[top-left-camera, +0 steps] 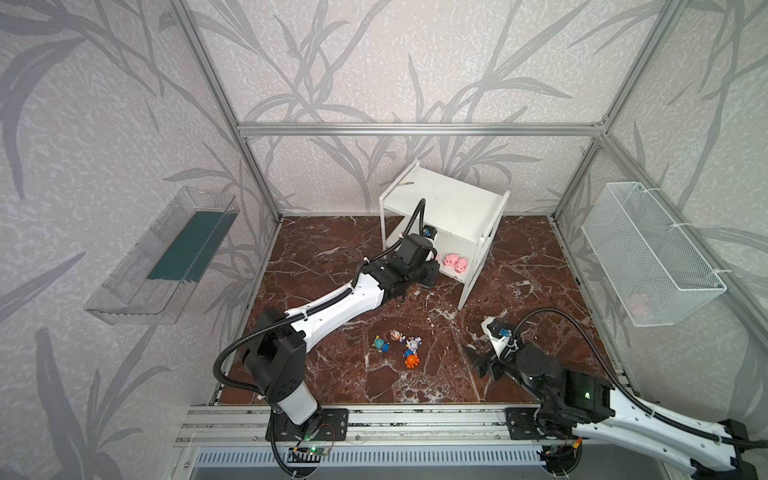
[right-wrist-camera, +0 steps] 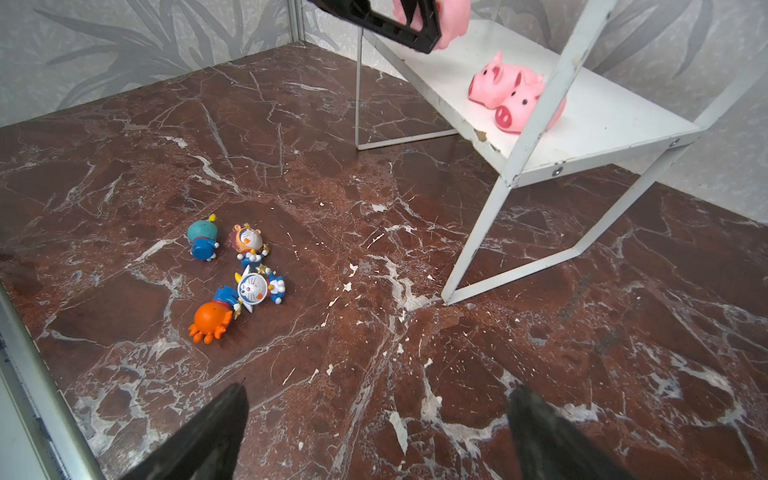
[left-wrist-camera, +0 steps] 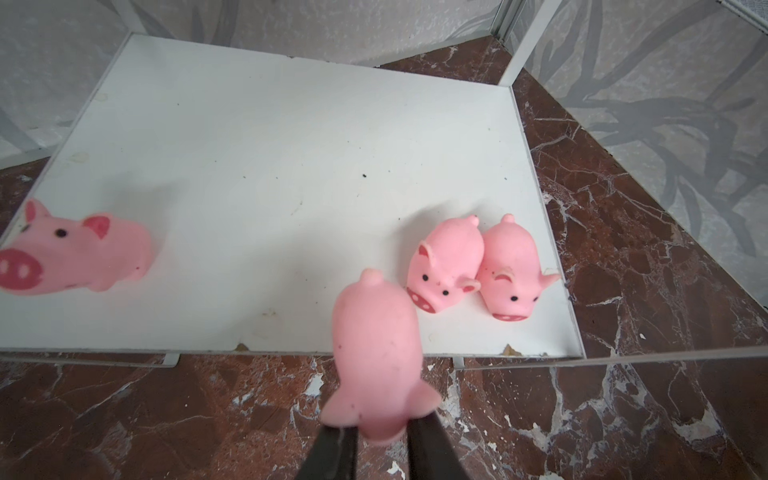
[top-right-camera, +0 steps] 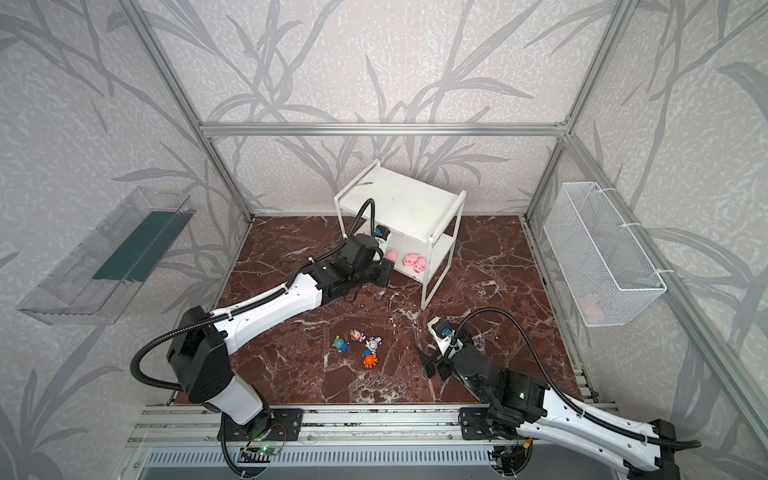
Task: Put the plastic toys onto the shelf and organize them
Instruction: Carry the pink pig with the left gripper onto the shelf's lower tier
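Pink pig (left-wrist-camera: 376, 345) clamped by head end in closed left hand (left-wrist-camera: 380, 428), tail over front edge of shelf (top-left-camera: 449, 199) lower board. Two pigs (left-wrist-camera: 444, 266) touching side by side just beside it on that board; fourth pig (left-wrist-camera: 75, 253) well apart at other end. Four figurines (right-wrist-camera: 249, 286) lying clustered on desk (top-left-camera: 316, 257), well apart from shelf. Right hand (right-wrist-camera: 378, 390) open, empty, near them.

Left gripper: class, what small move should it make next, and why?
Probably ease forward over the lower board and release the held pig beside the two pigs. The left gripper is shut on it at the board's front edge, with bare board next to that pair.
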Tool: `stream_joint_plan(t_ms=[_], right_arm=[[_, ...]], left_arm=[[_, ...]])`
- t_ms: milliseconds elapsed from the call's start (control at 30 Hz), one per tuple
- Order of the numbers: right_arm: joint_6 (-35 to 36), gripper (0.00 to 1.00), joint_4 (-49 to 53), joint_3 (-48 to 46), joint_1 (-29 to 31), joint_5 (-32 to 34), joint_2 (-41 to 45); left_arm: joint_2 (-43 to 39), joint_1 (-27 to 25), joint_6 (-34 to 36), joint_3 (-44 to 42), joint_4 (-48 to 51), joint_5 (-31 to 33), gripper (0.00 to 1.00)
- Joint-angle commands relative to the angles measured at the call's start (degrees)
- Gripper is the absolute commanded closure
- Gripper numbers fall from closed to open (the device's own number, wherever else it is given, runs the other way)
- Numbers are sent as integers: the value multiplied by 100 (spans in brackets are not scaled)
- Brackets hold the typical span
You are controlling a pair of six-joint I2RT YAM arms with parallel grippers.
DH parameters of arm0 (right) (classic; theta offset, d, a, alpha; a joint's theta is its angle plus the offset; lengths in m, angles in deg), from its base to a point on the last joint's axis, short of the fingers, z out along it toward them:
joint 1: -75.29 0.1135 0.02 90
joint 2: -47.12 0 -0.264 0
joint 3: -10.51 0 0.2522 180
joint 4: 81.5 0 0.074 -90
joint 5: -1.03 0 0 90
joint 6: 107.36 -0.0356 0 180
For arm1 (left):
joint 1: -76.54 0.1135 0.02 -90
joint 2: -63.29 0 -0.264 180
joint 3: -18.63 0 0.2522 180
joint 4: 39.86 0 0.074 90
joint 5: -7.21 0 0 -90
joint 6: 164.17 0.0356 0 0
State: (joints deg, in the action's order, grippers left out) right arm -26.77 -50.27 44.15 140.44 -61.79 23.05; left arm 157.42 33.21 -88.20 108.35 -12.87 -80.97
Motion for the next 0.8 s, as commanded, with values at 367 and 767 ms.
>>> stream_joint_plan(t_ms=[367, 767], right_arm=[[-65, 3, 35, 8, -2, 81, 105], [-63, 3, 40, -1, -8, 68, 122]], left_arm=[[399, 31, 30, 84, -564, 182, 78], [578, 31, -64, 80, -716, 354, 78]])
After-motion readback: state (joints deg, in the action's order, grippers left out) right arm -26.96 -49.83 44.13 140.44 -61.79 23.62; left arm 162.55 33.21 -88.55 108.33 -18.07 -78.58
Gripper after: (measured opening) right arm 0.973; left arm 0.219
